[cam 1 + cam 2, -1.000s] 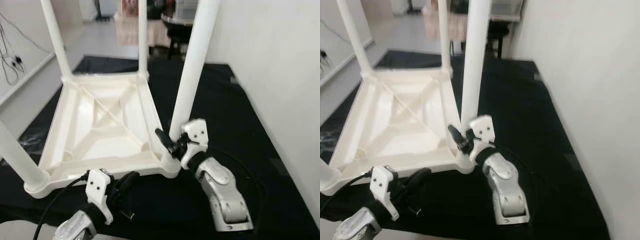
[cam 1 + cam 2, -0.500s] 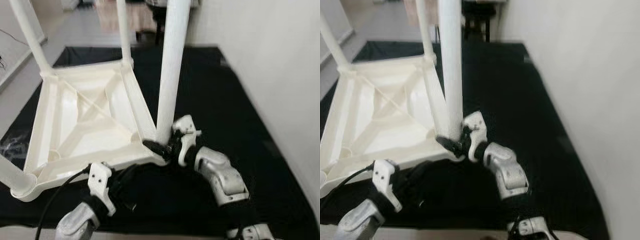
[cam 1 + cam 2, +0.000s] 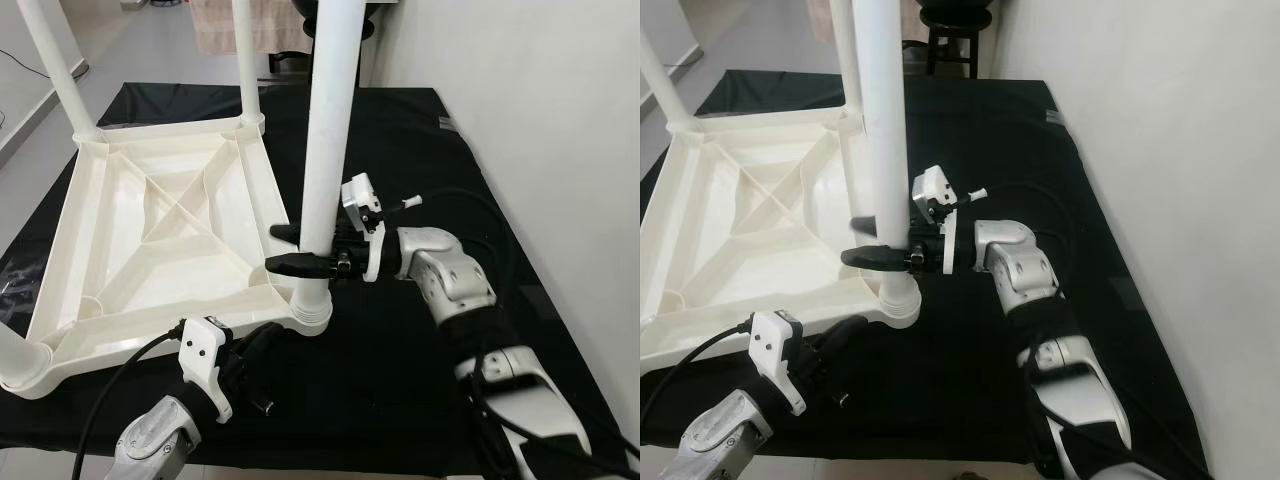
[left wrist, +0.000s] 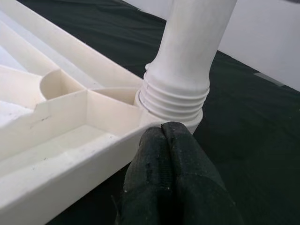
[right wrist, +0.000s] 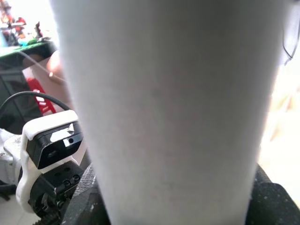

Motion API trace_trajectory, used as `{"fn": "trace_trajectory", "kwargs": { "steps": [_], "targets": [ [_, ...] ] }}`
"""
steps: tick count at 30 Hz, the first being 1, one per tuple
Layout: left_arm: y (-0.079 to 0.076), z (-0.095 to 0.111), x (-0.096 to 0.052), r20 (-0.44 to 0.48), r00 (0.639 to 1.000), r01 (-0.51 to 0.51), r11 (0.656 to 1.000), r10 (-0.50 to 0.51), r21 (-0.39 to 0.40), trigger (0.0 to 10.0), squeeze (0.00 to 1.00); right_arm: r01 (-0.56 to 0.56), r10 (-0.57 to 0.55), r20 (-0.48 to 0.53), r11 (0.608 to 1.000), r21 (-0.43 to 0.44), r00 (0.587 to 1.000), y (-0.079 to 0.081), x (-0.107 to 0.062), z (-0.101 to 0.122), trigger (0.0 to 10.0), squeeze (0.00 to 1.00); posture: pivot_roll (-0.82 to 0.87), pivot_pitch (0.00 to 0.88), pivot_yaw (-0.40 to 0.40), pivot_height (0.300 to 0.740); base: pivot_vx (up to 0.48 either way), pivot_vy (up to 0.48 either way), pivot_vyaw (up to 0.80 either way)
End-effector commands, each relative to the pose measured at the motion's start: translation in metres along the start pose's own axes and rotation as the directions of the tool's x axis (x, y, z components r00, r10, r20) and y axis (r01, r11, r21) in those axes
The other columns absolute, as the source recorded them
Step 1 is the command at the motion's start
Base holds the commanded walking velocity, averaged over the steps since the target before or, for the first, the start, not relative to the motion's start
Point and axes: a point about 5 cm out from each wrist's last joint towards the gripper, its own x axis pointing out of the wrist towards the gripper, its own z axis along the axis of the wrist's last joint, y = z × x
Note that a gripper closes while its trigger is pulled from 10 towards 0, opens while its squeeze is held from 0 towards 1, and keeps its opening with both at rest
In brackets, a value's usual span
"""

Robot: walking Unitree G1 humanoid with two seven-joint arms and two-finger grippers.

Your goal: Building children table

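A white plastic children's table (image 3: 150,230) lies upside down on a black mat, legs pointing up. My right gripper (image 3: 285,249) reaches in from the right and is shut on the near right leg (image 3: 325,130), one black finger on each side, a little above its threaded collar (image 3: 312,305). In the right wrist view the leg (image 5: 173,108) sits between the fingers. My left gripper (image 3: 262,340) is held low above the mat at the table's front rim, just left of that leg's base. Its fingertips (image 4: 164,136) are pressed together on nothing, close to the collar (image 4: 173,101).
Two more legs (image 3: 60,70) rise at the far corners and another at the near left corner (image 3: 20,360). A white wall (image 3: 540,120) runs along the right of the black mat (image 3: 420,140). A dark stool (image 3: 955,25) stands beyond it. The mat's front edge is near my left arm.
The camera has shifted. My right gripper has gone from the leg's base to a grip higher up the leg, arm stretched out. The left gripper stays by the front rim.
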Motion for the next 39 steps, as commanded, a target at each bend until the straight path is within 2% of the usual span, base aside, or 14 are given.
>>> {"fn": "trace_trajectory", "kwargs": {
  "steps": [1,11,13,14,15,16,19,28,29,30,31,32,33,39],
  "targets": [
    [-0.001,-0.004,-0.001,-0.008,1.0,-0.004,1.0,0.003,-0.008,10.0,0.0,-0.024,0.024,-0.001,0.999,0.035,1.0,-0.002,0.0,-0.001,0.0,0.0,0.05,0.066,-0.069,0.74,0.0,0.0,0.0],
    [-0.003,-0.005,-0.002,-0.009,1.0,0.005,1.0,-0.005,-0.02,10.0,0.0,0.315,-0.316,-0.051,0.949,-0.025,0.947,-0.009,-0.034,-0.023,0.0,0.0,0.04,0.072,-0.071,0.74,0.0,0.0,0.0],
    [-0.003,-0.005,-0.004,-0.009,1.0,0.007,1.0,-0.007,-0.024,10.0,0.0,0.659,-0.657,-0.086,0.752,-0.002,0.749,-0.011,-0.041,-0.043,0.0,0.0,0.04,0.076,-0.079,0.74,0.0,0.0,0.0],
    [-0.003,-0.005,-0.004,-0.009,1.0,0.007,1.0,-0.007,-0.024,10.0,0.0,0.659,-0.657,-0.086,0.752,-0.002,0.749,-0.011,-0.041,-0.043,0.0,0.0,0.04,0.076,-0.079,0.74,0.0,0.0,0.0],
    [-0.003,-0.005,-0.005,-0.008,1.0,0.008,1.0,-0.008,-0.025,10.0,0.0,0.846,-0.84,-0.121,0.533,-0.003,0.529,-0.004,-0.05,-0.059,0.0,0.0,0.03,0.085,-0.07,0.74,0.0,0.0,0.0],
    [-0.002,-0.004,-0.005,-0.008,1.0,0.008,1.0,-0.008,-0.025,10.0,0.0,0.892,-0.876,-0.177,0.452,0.028,0.449,0.016,-0.044,-0.078,0.0,0.0,0.03,0.091,-0.053,0.74,0.0,0.0,0.0],
    [0.0,-0.004,-0.006,-0.01,1.0,0.008,1.0,-0.008,-0.024,10.0,0.0,0.862,-0.836,-0.227,0.505,0.035,0.499,0.046,-0.027,-0.095,0.0,0.0,0.01,0.084,-0.042,0.74,0.0,0.0,0.0],
    [0.002,-0.003,-0.005,-0.009,1.0,0.013,0.999,-0.013,-0.029,10.0,0.0,0.833,-0.815,-0.198,0.554,0.007,0.544,0.037,-0.02,-0.086,0.0,0.0,0.02,0.083,-0.047,0.74,0.0,0.0,0.0],
    [0.002,-0.003,-0.006,-0.007,1.0,0.008,1.0,-0.008,-0.027,10.0,0.0,0.839,-0.824,-0.192,0.544,-0.006,0.533,0.035,-0.017,-0.083,4.4,0.0,0.02,0.086,-0.046,0.74,0.0,0.0,0.0],
    [0.002,-0.003,-0.006,-0.007,1.0,0.008,1.0,-0.008,-0.027,10.0,0.0,0.839,-0.824,-0.192,0.544,-0.006,0.533,0.035,-0.017,-0.083,4.4,0.0,0.02,0.086,-0.046,0.74,0.0,0.0,0.0],
    [0.003,-0.003,-0.006,-0.006,1.0,0.005,1.0,-0.005,-0.026,10.0,0.0,0.832,-0.819,-0.173,0.555,-0.001,0.547,0.032,-0.014,-0.078,10.0,0.0,0.02,0.086,-0.045,0.74,0.0,0.0,0.0],
    [0.003,-0.003,-0.006,-0.006,1.0,0.005,1.0,-0.005,-0.026,10.0,0.0,0.832,-0.819,-0.173,0.555,-0.001,0.547,0.032,-0.014,-0.078,10.0,0.0,0.02,0.086,-0.045,0.74,0.0,0.0,0.0],
    [0.003,-0.003,-0.005,-0.006,1.0,0.006,1.0,-0.007,-0.027,10.0,0.0,0.81,-0.8,-0.148,0.587,0.01,0.582,0.031,-0.009,-0.07,10.0,1.0,0.02,0.086,-0.046,0.74,0.0,0.0,0.0],
    [0.002,-0.003,-0.004,-0.005,1.0,0.013,0.999,-0.014,-0.034,10.0,0.0,0.594,-0.594,-0.007,0.805,0.01,0.805,0.026,0.001,-0.033,10.0,1.0,0.03,0.083,-0.048,0.74,0.0,0.0,0.0]
  ]
}}
